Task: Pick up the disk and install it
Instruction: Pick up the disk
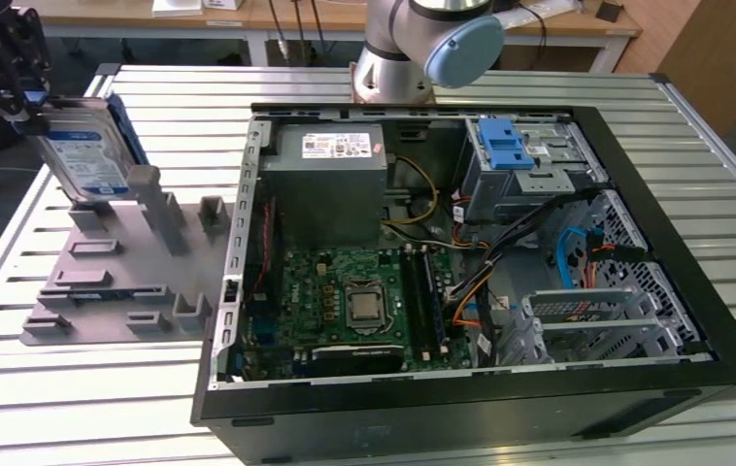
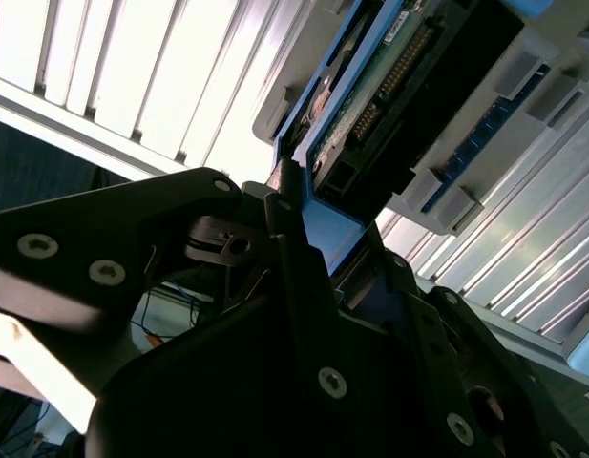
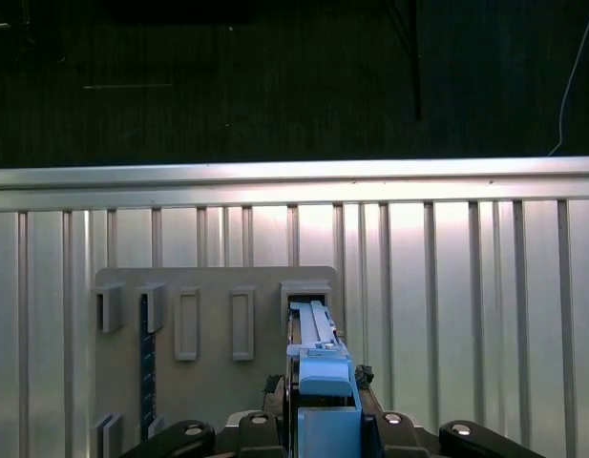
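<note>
Within the gripper, clamped on its upper edge, the disk stands upright at the grey holder. Rigid, fairly heavy and shock-sensitive by judgement: hold the blue side rails. Beyond lies the open computer case.

Rack and open computer, side by side on the table

On the slatted table, the rack lies at the exterior view's left, just beside the open computer case. The disk stands on edge at the rack's far end — the gripper clamped on its top. Inside the case, the power box sits behind the circuit board. The arm's base stands behind the case.
</note>
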`<control>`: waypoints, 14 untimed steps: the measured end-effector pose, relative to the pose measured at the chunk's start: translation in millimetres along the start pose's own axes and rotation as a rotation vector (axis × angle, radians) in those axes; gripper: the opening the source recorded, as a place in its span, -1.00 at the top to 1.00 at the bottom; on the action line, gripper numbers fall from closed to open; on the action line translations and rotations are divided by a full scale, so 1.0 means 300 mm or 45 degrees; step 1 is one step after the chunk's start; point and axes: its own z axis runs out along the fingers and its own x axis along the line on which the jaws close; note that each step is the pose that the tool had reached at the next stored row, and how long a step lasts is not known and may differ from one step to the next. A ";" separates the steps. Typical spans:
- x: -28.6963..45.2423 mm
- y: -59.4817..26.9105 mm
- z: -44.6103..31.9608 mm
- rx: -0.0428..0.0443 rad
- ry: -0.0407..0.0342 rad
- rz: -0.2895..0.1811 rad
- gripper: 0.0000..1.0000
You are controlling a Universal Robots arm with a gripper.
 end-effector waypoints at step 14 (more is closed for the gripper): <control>0.000 0.000 -0.023 0.000 0.0000 0.000 0.27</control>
